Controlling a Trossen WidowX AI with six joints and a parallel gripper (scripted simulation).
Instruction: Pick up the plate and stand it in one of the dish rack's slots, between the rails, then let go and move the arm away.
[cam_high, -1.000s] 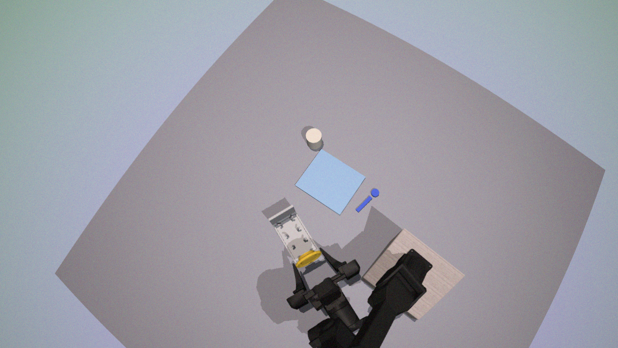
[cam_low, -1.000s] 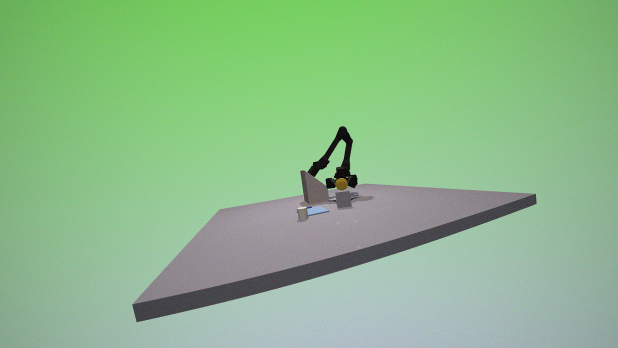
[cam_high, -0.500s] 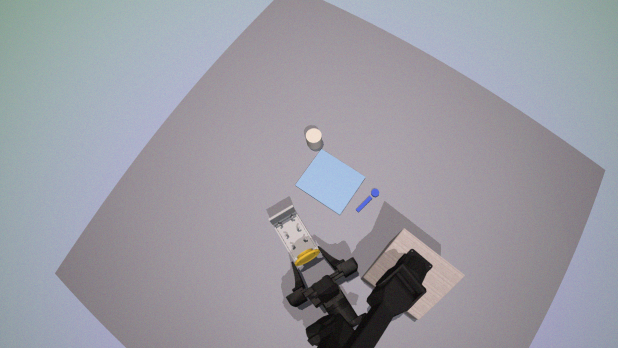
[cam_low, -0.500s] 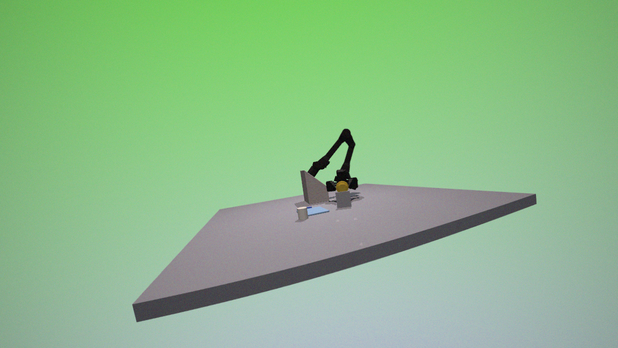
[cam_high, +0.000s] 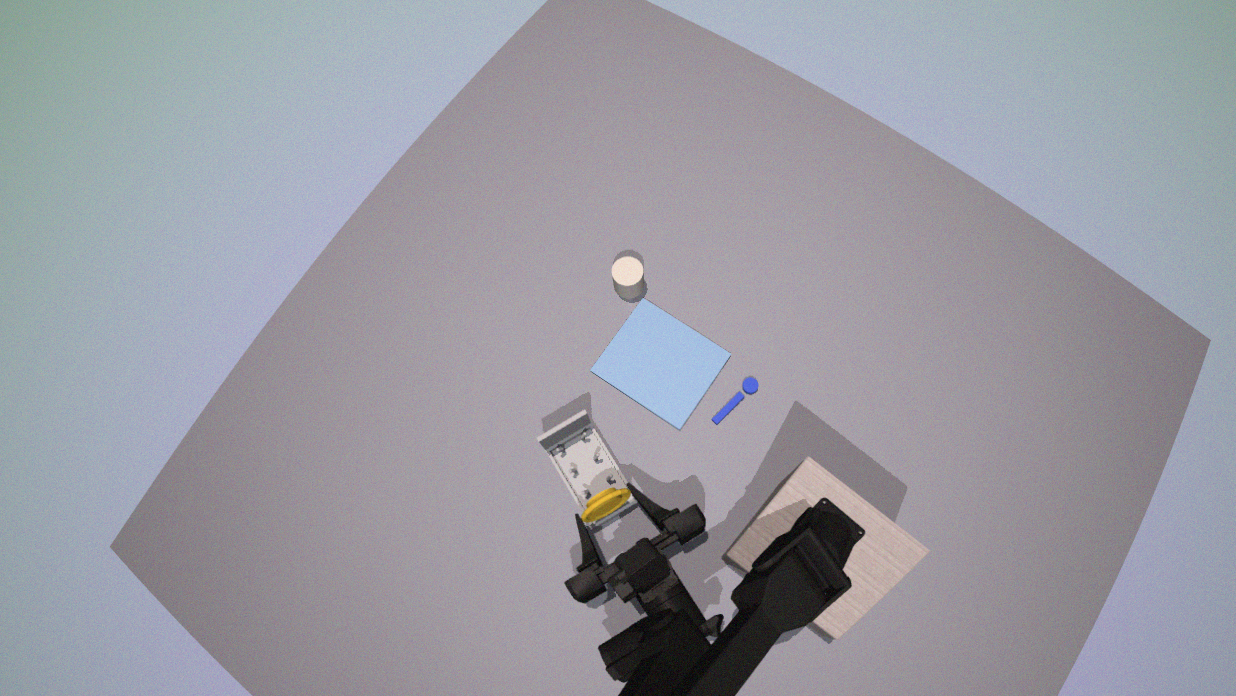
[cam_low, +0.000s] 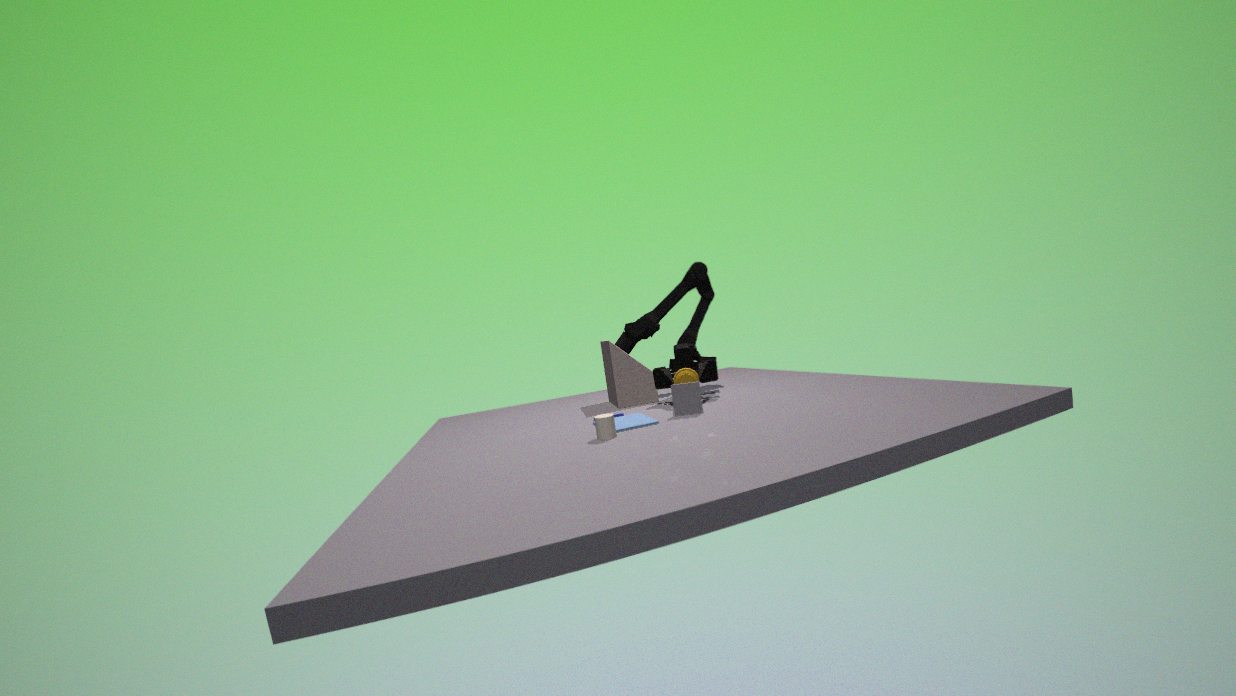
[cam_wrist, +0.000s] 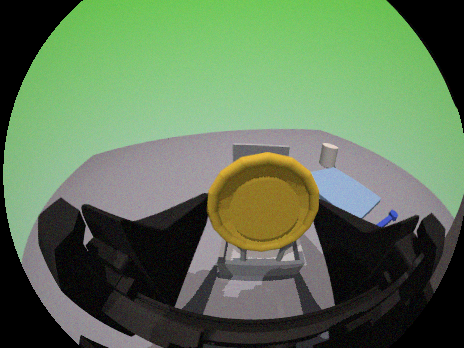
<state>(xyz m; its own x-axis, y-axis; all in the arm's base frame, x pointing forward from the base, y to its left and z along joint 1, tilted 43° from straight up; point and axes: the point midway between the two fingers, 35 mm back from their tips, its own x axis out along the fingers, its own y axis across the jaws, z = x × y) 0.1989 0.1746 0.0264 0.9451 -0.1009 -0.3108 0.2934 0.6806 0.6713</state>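
Note:
A round yellow plate (cam_high: 606, 504) (cam_low: 685, 376) (cam_wrist: 265, 202) stands on edge, close to upright, between the fingertips. My gripper (cam_high: 605, 503) (cam_wrist: 263, 200) is shut on the plate, with one finger at each side of its rim. The light grey dish rack (cam_high: 563, 429) (cam_low: 686, 399) (cam_wrist: 260, 149) has a tall panel at its far end and several short rails on its base. The plate is at the rack's near end, over its base. Whether its lower edge touches the rack or sits between rails cannot be told.
A light blue square (cam_high: 660, 363) (cam_wrist: 348, 192) lies beyond the rack, with a cream cylinder (cam_high: 627, 274) (cam_low: 604, 427) (cam_wrist: 328, 155) at its far corner. A blue bar (cam_high: 728, 408) and disc (cam_high: 749, 385) lie beside it. A tall wooden block (cam_high: 882, 544) (cam_low: 629, 380) stands right of the gripper.

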